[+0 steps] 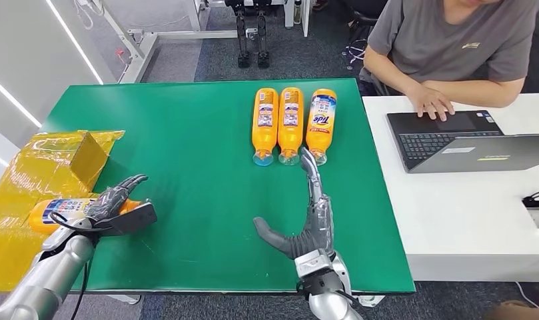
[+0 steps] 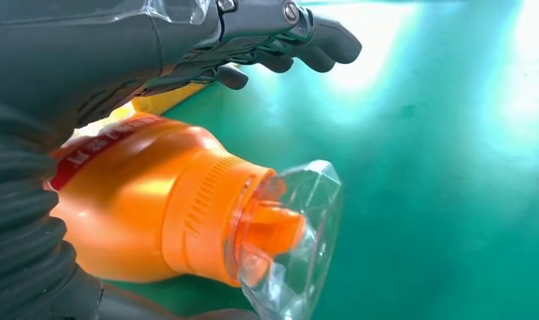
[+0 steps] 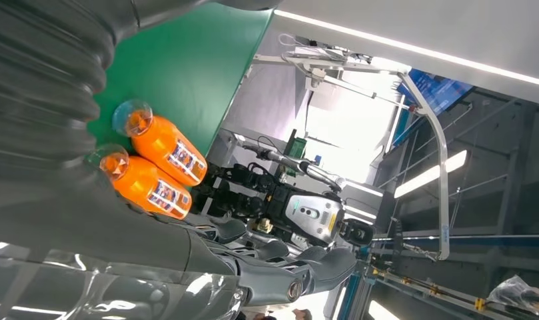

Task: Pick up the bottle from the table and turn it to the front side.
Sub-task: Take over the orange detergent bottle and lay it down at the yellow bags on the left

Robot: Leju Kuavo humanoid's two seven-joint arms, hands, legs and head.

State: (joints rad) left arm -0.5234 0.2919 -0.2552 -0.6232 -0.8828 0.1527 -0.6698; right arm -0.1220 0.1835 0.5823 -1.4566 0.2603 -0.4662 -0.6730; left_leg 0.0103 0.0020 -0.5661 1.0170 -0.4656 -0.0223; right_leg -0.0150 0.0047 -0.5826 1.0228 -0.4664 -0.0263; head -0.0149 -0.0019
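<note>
1. The green table (image 1: 200, 133) runs from a yellow wrapped box (image 1: 66, 157) at its left edge to a white desk (image 1: 453, 220) butted against its right edge. The broad middle of the green surface lies bare between the two hands.
2. Orange bottles counted: four. Three lie side by side in the row of bottles (image 1: 291, 123) near the far edge, caps toward the robot, touching or nearly touching one another. The fourth is the bottle under the left hand.
3. The fourth bottle lies on its side at the near left, over yellow wrapping at the table's left edge, cap pointing toward the table's middle. In the left wrist view its orange body (image 2: 146, 207) and clear cap cover (image 2: 300, 233) sit just above the green surface; contact cannot be told.
4. The left hand (image 1: 116, 207) is open over the fourth bottle, fingers (image 2: 300, 50) stretched out above it and thumb on its near side.
5. The right hand (image 1: 306, 213) holds nothing: fingers stretched straight toward the row of bottles, thumb spread out to the left. Its fingertips are high above the table, clear of the caps.
6. One person (image 1: 446, 47) sits behind the white desk, one hand on a laptop (image 1: 460, 140). Laptops counted: one.
</note>
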